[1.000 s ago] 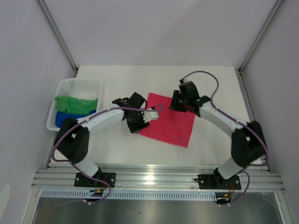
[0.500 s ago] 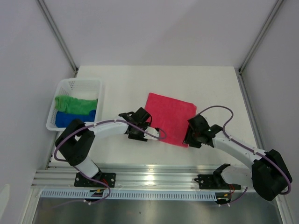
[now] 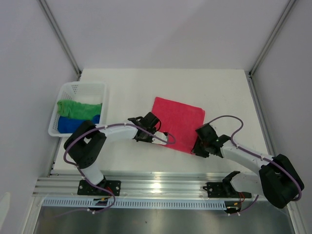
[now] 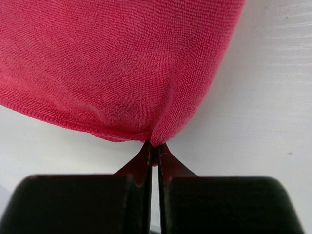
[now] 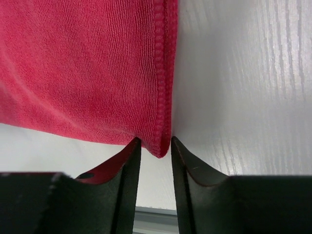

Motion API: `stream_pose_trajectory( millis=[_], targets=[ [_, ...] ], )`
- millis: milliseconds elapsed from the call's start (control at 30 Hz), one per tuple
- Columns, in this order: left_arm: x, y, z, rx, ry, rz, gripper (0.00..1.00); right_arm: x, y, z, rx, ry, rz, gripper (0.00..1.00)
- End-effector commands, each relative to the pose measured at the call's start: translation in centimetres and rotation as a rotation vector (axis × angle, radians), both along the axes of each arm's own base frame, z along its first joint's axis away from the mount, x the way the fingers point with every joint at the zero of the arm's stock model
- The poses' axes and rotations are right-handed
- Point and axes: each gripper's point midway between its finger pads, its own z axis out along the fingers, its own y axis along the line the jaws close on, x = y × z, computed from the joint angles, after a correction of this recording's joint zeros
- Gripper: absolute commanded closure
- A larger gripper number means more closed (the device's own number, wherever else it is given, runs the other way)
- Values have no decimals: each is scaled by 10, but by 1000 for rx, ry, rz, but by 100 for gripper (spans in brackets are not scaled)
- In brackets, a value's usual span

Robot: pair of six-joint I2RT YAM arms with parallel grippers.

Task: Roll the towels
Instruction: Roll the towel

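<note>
Mostly pale: table [image 3: 219, 92], walls [image 3: 161, 29] (pink towel [image 3: 178, 119])

White table [image 3: 131, 87], pink-red towel [image 3: 178, 122] (flat), basket [image 3: 78, 87]

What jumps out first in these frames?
The pink-red towel lies flat mid-table. The left gripper is pinched shut on its near-left corner, while the right gripper straddles the near-right corner, jaws apart. The green towel and blue towel sit bundled in the white basket at the left.
</note>
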Motion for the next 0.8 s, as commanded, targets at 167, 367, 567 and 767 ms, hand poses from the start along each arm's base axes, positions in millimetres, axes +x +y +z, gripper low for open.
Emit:
stream_pose_trajectory(
  millis=[167, 367, 567, 767],
  targets=[
    [-36, 13, 1, -29, 128, 123, 99, 1, -1, 26, -47, -77, 144, 62],
    [-71, 22, 9, -88, 237, 210, 99, 31, 15, 116, -99, -339, 477, 49],
    [-94, 34, 4, -106, 313, 294, 99, 43, 33, 141, -192, -626, 934, 46],
    [-98, 40, 1, -121, 336, 381, 99, -1, 31, 121, -235, -782, 1481, 37]
  ],
)
